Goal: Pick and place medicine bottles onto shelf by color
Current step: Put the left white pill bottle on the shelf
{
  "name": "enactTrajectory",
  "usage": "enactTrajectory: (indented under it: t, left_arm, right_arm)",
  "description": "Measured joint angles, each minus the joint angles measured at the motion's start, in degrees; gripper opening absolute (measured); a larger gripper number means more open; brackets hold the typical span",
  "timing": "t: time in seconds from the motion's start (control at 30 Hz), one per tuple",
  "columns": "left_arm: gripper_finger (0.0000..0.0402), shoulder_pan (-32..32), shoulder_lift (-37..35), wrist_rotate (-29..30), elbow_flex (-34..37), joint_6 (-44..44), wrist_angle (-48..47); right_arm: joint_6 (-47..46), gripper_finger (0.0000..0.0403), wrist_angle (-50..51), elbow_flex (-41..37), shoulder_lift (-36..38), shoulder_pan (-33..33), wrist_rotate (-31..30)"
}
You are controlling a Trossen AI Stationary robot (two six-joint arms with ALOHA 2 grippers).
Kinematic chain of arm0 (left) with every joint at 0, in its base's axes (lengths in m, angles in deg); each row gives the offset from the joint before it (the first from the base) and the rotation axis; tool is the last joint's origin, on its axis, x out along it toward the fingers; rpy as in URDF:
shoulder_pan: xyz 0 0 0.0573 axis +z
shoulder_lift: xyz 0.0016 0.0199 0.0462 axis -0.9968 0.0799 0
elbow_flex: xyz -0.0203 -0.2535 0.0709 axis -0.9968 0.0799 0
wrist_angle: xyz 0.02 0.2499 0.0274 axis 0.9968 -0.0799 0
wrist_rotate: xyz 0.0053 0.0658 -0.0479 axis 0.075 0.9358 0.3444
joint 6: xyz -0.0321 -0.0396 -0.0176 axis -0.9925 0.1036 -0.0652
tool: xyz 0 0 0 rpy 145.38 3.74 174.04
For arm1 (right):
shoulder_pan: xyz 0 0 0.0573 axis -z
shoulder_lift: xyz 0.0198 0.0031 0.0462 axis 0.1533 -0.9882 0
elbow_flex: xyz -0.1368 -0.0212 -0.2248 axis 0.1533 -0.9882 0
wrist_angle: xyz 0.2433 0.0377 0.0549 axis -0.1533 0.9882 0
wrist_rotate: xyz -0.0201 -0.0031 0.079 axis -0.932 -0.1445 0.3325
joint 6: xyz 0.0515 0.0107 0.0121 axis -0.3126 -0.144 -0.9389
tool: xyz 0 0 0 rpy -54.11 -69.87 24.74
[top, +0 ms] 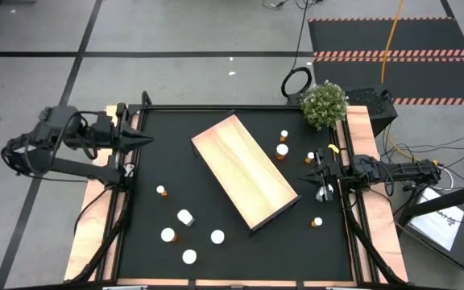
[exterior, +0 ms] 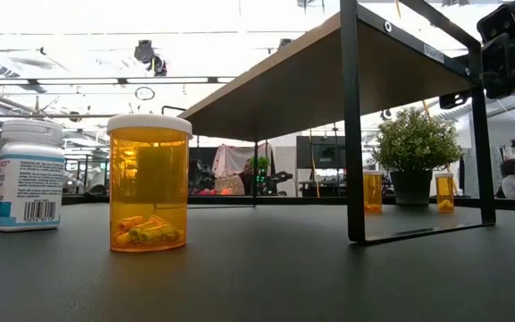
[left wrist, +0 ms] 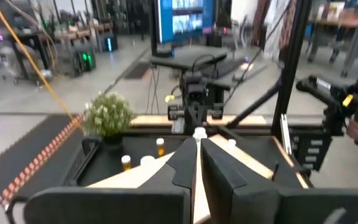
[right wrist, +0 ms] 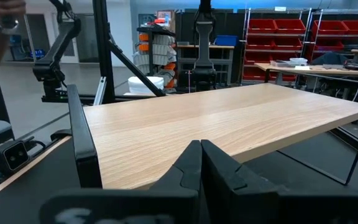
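Note:
The shelf (top: 244, 171) is a light-wood board on a black wire frame, standing slantwise mid-table; from table height the shelf (exterior: 284, 76) stands high on its legs. Several white-capped bottles (top: 185, 217) stand near the table's near-left part, and small orange ones (top: 282, 150) stand at the far right. An orange bottle (exterior: 148, 183) and a white bottle (exterior: 29, 174) show close in the low view. My left gripper (top: 148, 139) hovers shut at the left edge, also seen as the left gripper (left wrist: 197, 155). My right gripper (top: 308, 176), or right gripper (right wrist: 201, 152), is shut beside the shelf's right end.
A potted plant (top: 325, 105) stands at the far right corner. Wooden side rails (top: 95, 217) and a black frame border the black tabletop. Another small orange bottle (top: 317, 221) stands near the shelf's near corner. A person's hand (right wrist: 2, 9) shows beyond the table.

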Motion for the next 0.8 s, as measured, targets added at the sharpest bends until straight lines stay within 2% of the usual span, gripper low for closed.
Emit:
enactTrajectory:
  t: [0.17,0.27,0.63,0.8]
  left_arm:
    - [0.0026,0.0,6.4,0.0,-9.6,-1.3,-9.0]
    - [0.0026,0.0,8.7,0.0,-12.4,-1.6,-11.3]
    - [0.0026,-1.7,11.1,0.0,-8.6,1.7,-12.8]
    - [0.0026,-1.7,11.1,0.0,-7.5,1.7,-12.7]
  right_arm:
    - [0.0,0.0000,-0.1,0.0,0.0,0.0,0.0]
    - [-0.7,0.0000,-0.1,0.0,0.0,0.0,-0.3]
    - [-8.6,0.0000,-0.2,1.0,0.0,0.0,-1.1]
    - [-8.2,0.0000,0.9,5.4,-1.2,0.0,2.0]
